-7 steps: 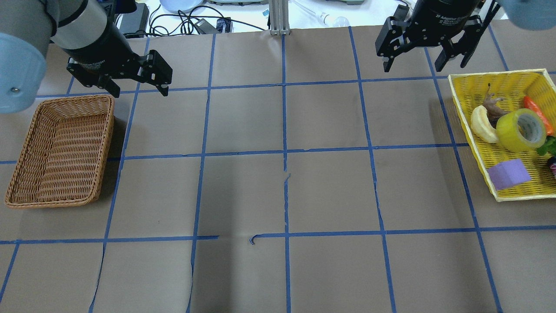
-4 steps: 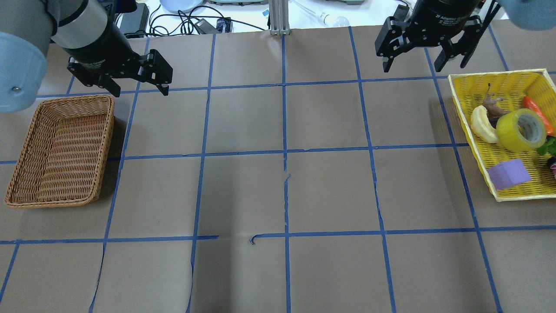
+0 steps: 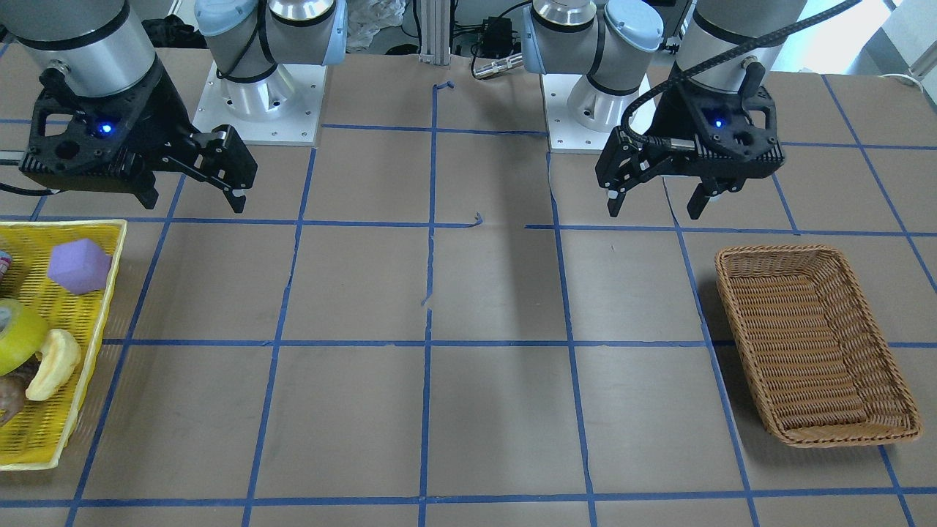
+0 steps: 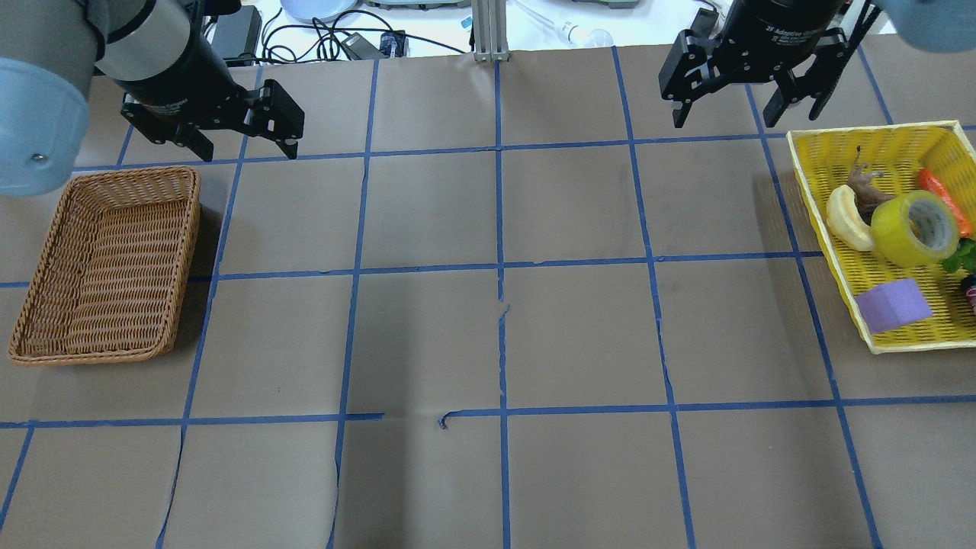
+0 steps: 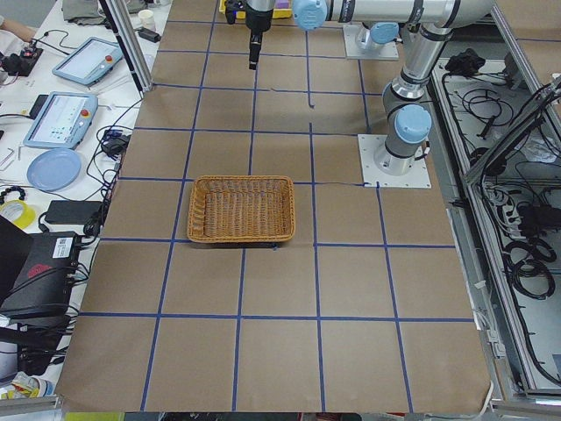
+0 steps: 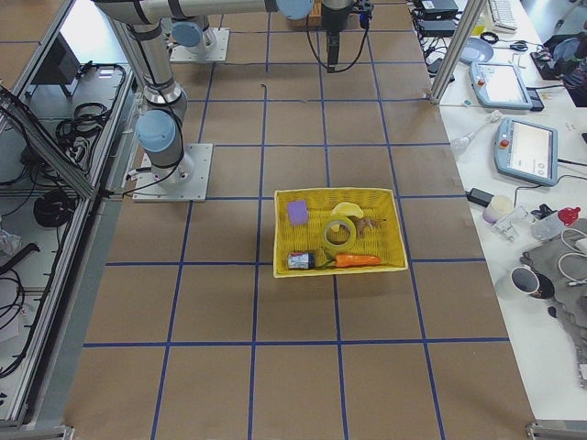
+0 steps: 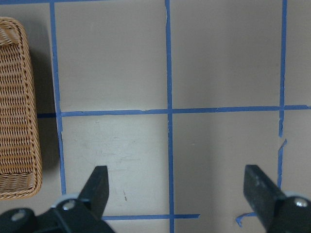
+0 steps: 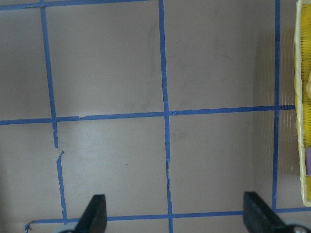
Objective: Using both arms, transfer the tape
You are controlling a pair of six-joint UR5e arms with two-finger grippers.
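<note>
The yellow-green tape roll [image 4: 915, 229] lies tilted in the yellow basket [image 4: 831, 252] at the table's right end. It also shows in the front view [image 3: 15, 333] and the right-side view [image 6: 340, 232]. My right gripper [image 4: 723, 120] is open and empty, hanging above the table to the far left of that basket; its wrist view shows the basket's edge [image 8: 301, 97]. My left gripper [image 4: 244, 151] is open and empty, just beyond the far right corner of the wicker basket [image 4: 191, 229]. Both show in the front view: right [image 3: 194, 203], left [image 3: 653, 212].
The wicker basket [image 3: 776, 250] holds nothing. Beside the tape in the yellow basket lie a pale crescent toy [image 4: 846, 217], a purple block [image 4: 892, 305], an orange piece [image 4: 942, 198] and a brown snail figure [image 4: 865, 187]. Blue tape lines grid the brown table.
My left gripper has moved a little toward the table's far edge. The right gripper has barely shifted. The tape has not moved.
</note>
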